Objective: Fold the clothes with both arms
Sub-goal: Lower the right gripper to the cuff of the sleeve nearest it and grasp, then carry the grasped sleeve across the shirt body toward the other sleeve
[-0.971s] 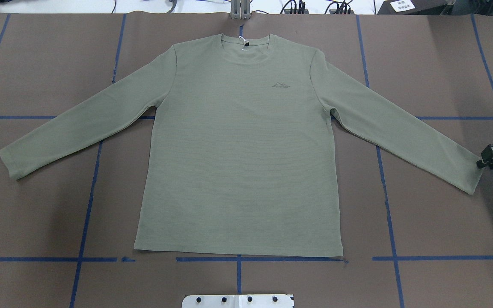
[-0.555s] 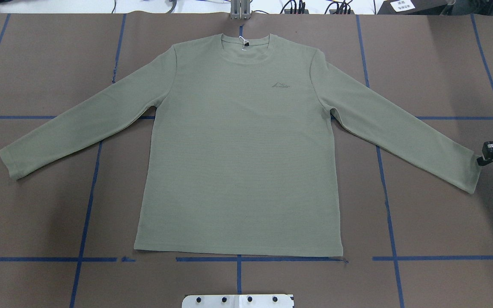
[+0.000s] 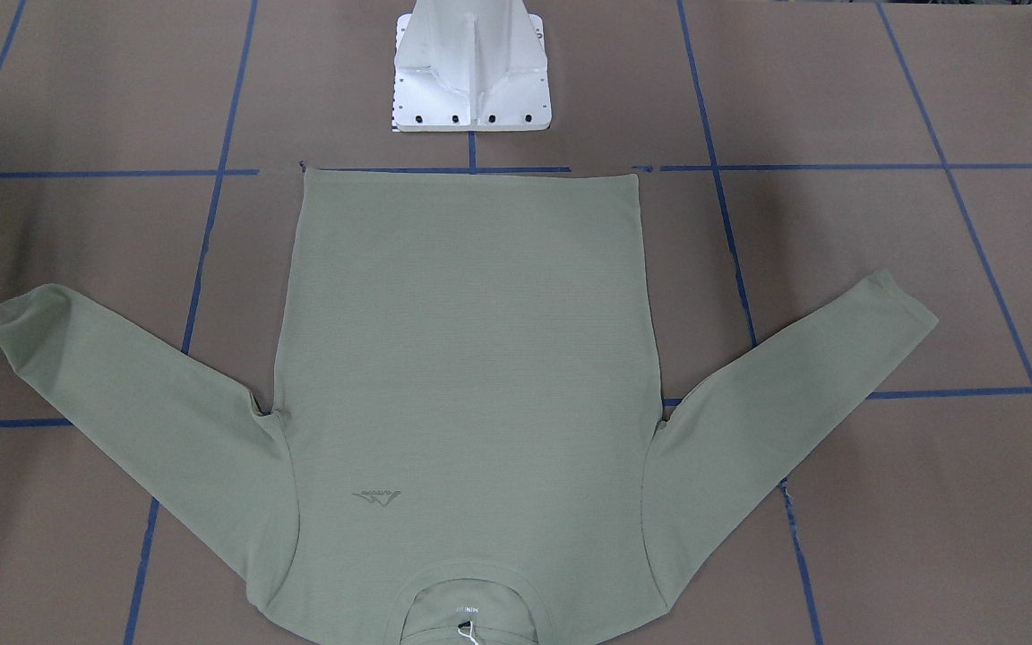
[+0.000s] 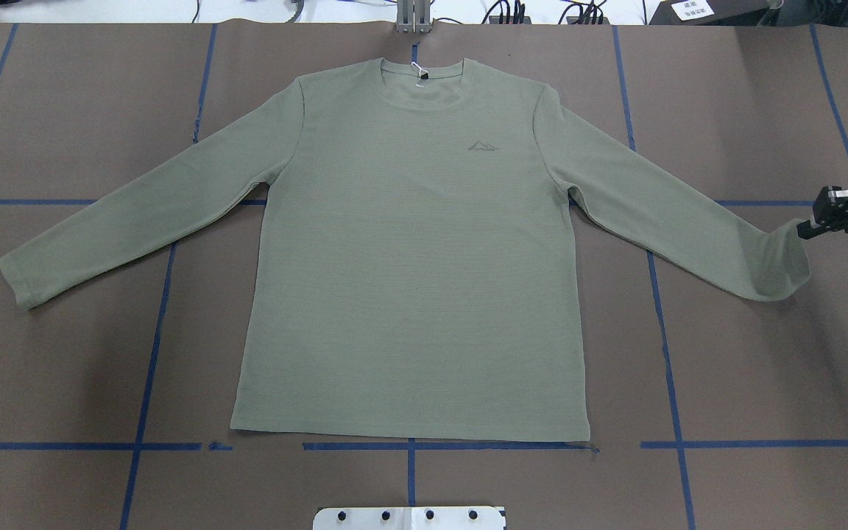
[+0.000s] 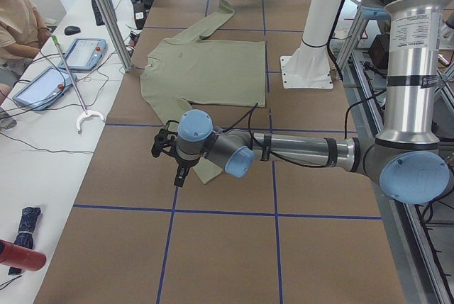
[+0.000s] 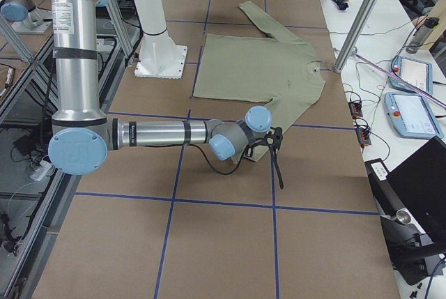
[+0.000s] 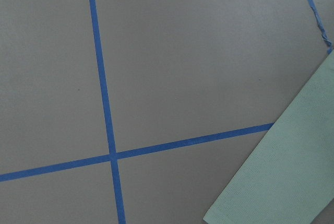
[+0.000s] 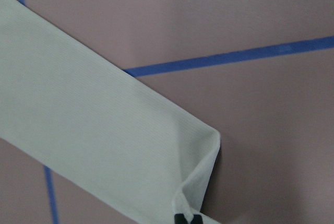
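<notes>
Right now my right gripper [image 4: 805, 229] is clamped on the cuff [image 8: 203, 172] of the shirt [image 4: 409, 258], that corner curled up off the table [image 4: 762, 383]. From my fingertips the sleeve [image 4: 674, 213] runs lengthwise toward the flat body, so I judge the fold goes inward along that line. My left gripper [image 5: 179, 173] hangs near the other cuff [image 4: 15, 283]; it is parted.
</notes>
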